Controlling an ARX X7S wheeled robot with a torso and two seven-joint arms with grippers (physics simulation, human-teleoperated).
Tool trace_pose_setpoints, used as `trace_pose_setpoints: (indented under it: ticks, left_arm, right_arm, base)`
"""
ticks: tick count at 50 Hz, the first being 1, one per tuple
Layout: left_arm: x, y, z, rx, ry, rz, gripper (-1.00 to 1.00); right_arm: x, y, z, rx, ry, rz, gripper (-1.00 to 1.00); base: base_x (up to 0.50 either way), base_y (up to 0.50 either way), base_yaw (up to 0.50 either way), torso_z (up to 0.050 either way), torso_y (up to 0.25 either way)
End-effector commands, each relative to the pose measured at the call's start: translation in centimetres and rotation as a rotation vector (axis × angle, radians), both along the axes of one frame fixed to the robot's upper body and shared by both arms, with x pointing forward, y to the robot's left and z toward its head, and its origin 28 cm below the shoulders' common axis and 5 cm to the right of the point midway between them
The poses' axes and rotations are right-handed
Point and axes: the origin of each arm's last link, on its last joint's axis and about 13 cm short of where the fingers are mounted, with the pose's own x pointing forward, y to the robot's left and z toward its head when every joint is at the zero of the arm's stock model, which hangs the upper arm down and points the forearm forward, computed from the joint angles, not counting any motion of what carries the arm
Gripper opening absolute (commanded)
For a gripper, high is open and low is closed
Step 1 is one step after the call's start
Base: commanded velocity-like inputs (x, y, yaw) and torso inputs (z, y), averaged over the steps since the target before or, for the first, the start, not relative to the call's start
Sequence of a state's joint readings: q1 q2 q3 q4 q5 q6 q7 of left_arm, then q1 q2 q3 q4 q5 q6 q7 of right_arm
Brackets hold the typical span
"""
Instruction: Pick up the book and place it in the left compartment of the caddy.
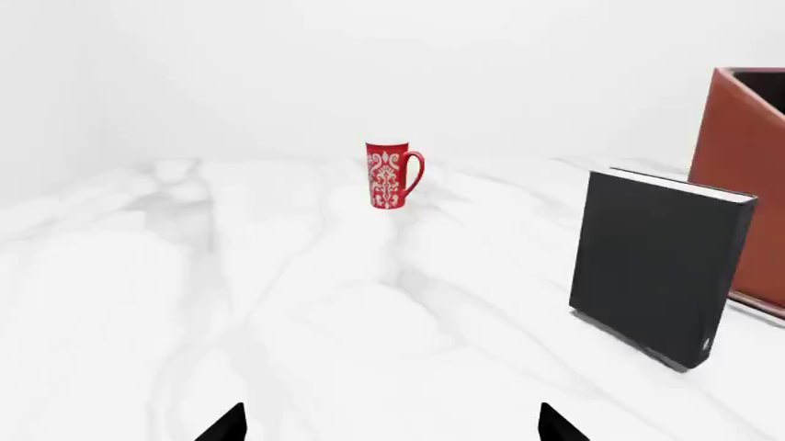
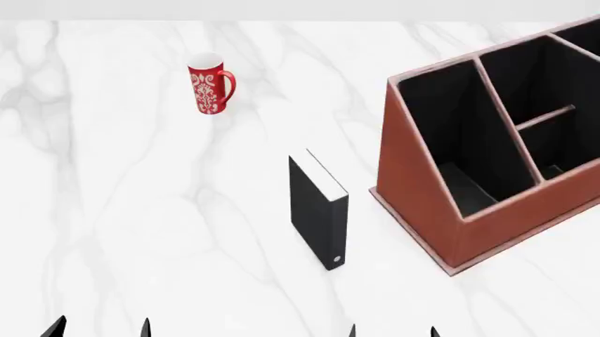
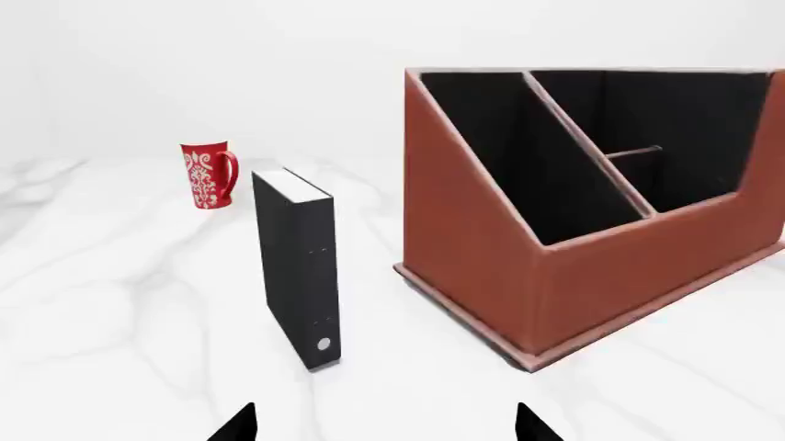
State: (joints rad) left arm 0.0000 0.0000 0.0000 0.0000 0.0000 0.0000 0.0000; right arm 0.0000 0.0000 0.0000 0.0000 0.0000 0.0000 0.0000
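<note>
The black book [image 2: 317,210] stands upright on the marble table, spine with its silver mark facing me; it also shows in the left wrist view [image 1: 656,262] and the right wrist view [image 3: 298,266]. The reddish-brown caddy [image 2: 422,189] stands just right of it, slanted side toward the book; its left compartment [image 2: 450,119] is the long black-lined section nearest the book. The caddy also shows in the right wrist view [image 3: 491,248]. My left gripper [image 2: 101,330] and right gripper [image 2: 392,331] are open and empty at the near edge, well short of the book.
A red patterned mug [image 2: 210,88] stands at the far left of the table, also in the left wrist view [image 1: 390,175] and right wrist view [image 3: 208,175]. White marble table [image 2: 140,210] stretches around the book.
</note>
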Motion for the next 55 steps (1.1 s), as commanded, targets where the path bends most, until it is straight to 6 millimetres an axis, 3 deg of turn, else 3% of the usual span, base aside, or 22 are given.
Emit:
trace_pose_setpoints:
  ticks: [1,9,22,32,43,55]
  left_arm:
    - [0.0,0.0,0.0,-0.083,-0.004,-0.025,1.00]
    - [-0.3,0.0,1.2,-0.075,-0.021,-0.017,1.00]
    - [-2.5,-0.4,7.2,-0.081,-0.189,-0.036,1.00]
    - [-3.5,-0.2,10.0,-0.097,-0.268,-0.036,1.00]
    - [-3.7,0.3,10.2,-0.097,-0.300,-0.020,1.00]
    - [-3.9,0.6,10.9,-0.095,-0.326,-0.001,1.00]
  right_arm:
    - [0.1,0.0,-0.1,-0.001,-0.002,-0.001,1.00]
    - [-0.2,0.0,0.5,0.007,-0.021,-0.025,1.00]
    - [-1.2,-0.2,6.6,0.008,-0.190,-0.068,1.00]
    - [-2.6,-1.2,10.7,0.054,-0.312,-0.136,1.00]
    - [-4.2,-3.6,12.8,0.060,-0.382,-0.246,1.00]
    - [-5.1,-4.8,13.5,0.054,-0.417,-0.317,1.00]
  base:
    - [0.00,0.00,0.00,0.000,0.000]
    - [0.00,0.00,0.00,0.000,0.000]
    - [0.00,0.00,0.00,0.000,0.000]
    - [0.00,0.00,0.00,0.000,0.000]
    - [0.00,0.00,0.00,0.000,0.000]
    - [0.00,0.00,0.00,0.000,0.000]
